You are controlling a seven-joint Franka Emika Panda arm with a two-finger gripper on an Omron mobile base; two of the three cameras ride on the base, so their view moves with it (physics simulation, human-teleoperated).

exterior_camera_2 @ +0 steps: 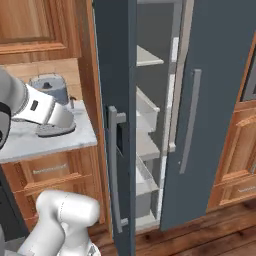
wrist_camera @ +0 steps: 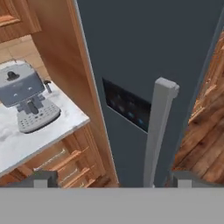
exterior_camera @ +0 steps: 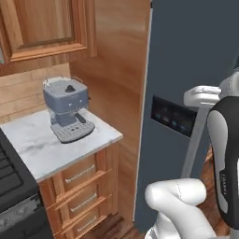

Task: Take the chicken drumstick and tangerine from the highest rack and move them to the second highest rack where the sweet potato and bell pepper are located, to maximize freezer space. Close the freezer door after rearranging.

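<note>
Gripper [wrist_camera: 109,180] spread wide, holding nothing; only its two finger tips show at the bottom of the hand view, w/ the freezer door [wrist_camera: 144,57] straight ahead and the grey door handle [wrist_camera: 158,131] rising just above and between the tips, slightly toward the right one. Coffee machine [wrist_camera: 25,101] sits well off to the left on the marble counter [wrist_camera: 26,140]. Right base view shows the door partly ajar w/ pale racks [exterior_camera_2: 147,105] inside the gap. Risks, as I judge: jaws close beside the handle instead of around it, or the pull arcs wrong and fingers slip off; door swinging out could also knock the arm. Hidden: drumstick, tangerine, sweet potato, pepper can't be made out, so rack contents unknown; top rack is cut off by the door edge.
</note>
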